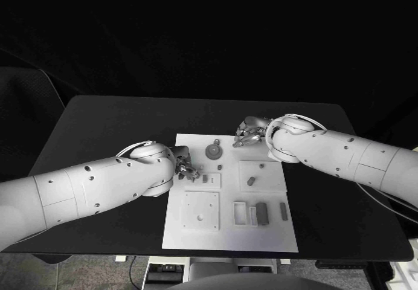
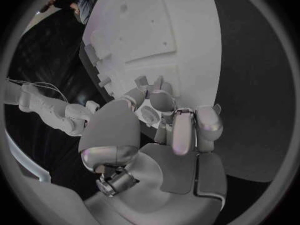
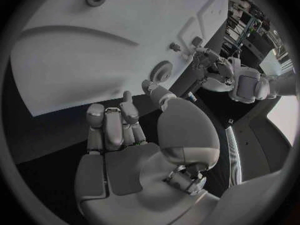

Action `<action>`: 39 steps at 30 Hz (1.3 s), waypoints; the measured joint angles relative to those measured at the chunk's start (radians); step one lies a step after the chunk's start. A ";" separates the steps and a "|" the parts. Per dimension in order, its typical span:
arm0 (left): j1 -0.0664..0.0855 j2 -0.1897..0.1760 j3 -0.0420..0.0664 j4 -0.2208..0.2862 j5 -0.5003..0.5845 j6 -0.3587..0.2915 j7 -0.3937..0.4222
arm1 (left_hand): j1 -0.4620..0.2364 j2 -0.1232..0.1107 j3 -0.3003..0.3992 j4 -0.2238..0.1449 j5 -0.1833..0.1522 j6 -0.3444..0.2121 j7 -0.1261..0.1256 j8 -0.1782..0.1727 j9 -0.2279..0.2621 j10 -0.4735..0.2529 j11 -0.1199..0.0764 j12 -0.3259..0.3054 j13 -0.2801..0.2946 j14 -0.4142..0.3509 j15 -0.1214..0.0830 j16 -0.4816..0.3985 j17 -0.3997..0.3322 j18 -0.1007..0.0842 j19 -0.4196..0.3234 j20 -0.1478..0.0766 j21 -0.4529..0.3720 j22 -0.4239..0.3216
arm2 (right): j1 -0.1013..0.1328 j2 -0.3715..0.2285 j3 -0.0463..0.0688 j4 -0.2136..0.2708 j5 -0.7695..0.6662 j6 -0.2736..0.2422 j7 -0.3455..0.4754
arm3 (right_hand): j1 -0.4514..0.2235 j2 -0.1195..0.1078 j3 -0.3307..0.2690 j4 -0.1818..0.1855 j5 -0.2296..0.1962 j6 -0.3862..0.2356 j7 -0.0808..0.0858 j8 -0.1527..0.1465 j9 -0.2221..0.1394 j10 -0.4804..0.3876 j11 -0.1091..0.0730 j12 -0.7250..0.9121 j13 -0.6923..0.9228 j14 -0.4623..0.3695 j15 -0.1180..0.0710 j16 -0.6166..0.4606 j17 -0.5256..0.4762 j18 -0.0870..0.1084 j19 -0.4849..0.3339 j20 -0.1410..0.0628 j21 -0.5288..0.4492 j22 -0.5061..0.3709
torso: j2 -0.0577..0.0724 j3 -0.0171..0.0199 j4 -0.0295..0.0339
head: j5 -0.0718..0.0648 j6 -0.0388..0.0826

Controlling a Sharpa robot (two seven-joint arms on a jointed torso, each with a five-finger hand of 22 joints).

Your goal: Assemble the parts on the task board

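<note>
The task board (image 1: 228,238) is lying in the middle of the black table (image 1: 113,127), its long side running away from the robot. On it, grey parts are sitting in several places: a round gear-like part (image 1: 213,150) near the far end, a small oblong part (image 1: 250,180) on a raised square toward the right side, and a cluster of upright rectangular parts (image 1: 258,213) beside a narrow bar (image 1: 283,210) nearer the robot. A plain raised square plate (image 1: 200,211) is sitting on the board's left half. The left hand (image 1: 185,169) is hovering at the board's left edge, just beside a small slotted block (image 1: 210,179); in the left wrist view its fingers (image 2: 185,130) are curling inward and pressing together, with a small grey part held between them. The right hand (image 1: 247,134) is hanging over the board's far edge, close to the gear; the right wrist view is showing its fingers (image 3: 112,127) folded toward the palm, holding nothing.
</note>
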 measured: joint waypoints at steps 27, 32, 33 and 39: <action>-0.003 -0.001 0.000 0.003 -0.008 0.015 -0.002 | -0.023 -0.017 -0.003 -0.026 -0.105 0.015 -0.011 0.030 0.007 0.004 -0.004 0.016 0.012 0.002 -0.002 0.015 0.011 0.010 0.007 0.000 0.000 0.005 | -0.001 -0.004 0.000 0.004 0.000 0.000 0.000 | 0.000 0.000 0.000 0.000 0.000 0.000 0.000 0.000 0.000 -0.002 0.002 0.000 -0.001 -0.003 -0.003 0.000 -0.002 0.000 0.000 0.000 0.000 -0.001 | 0.000 -0.0002 0.0006 | -0.002 -0.007; -0.004 -0.001 0.000 0.002 -0.009 0.015 -0.002 | -0.029 -0.024 -0.023 -0.034 -0.120 0.023 -0.016 0.039 0.009 0.004 -0.004 0.024 0.016 0.004 -0.004 0.019 0.014 0.011 0.007 0.000 0.000 0.007 | -0.001 -0.004 0.000 0.004 0.000 0.000 0.000 | 0.000 0.000 0.000 0.000 0.000 0.000 0.000 0.000 0.000 -0.002 0.002 0.000 -0.001 -0.003 -0.003 0.000 -0.002 0.000 0.000 0.000 0.000 -0.001 | 0.000 -0.0002 0.0006 | -0.002 -0.006; -0.004 -0.001 0.000 0.001 -0.010 0.015 -0.002 | -0.029 -0.024 -0.025 -0.032 -0.122 0.026 -0.019 0.041 0.010 0.005 -0.005 0.024 0.017 0.005 -0.005 0.019 0.014 0.017 0.007 0.000 0.000 0.007 | -0.001 -0.004 0.000 0.004 0.000 0.000 0.000 | 0.000 0.000 0.000 0.000 0.000 0.000 0.000 0.000 0.000 -0.002 0.002 0.000 -0.001 -0.003 -0.003 0.000 -0.002 0.000 0.000 0.000 0.000 -0.001 | 0.000 -0.0002 0.0005 | -0.002 -0.006; -0.006 -0.002 -0.002 0.000 -0.015 0.016 -0.002 | -0.034 -0.018 -0.030 -0.035 -0.107 0.059 -0.033 0.054 0.017 0.008 -0.007 0.030 0.022 0.007 -0.007 0.023 0.018 0.017 0.013 -0.005 0.000 0.009 | -0.001 -0.004 0.000 0.004 0.000 0.000 0.000 | 0.000 0.000 0.000 0.000 0.000 0.000 0.000 0.000 0.000 -0.002 0.002 0.000 -0.001 -0.002 -0.002 0.000 -0.001 0.000 0.000 0.000 0.000 -0.001 | 0.000 0.0000 0.0002 | -0.001 -0.006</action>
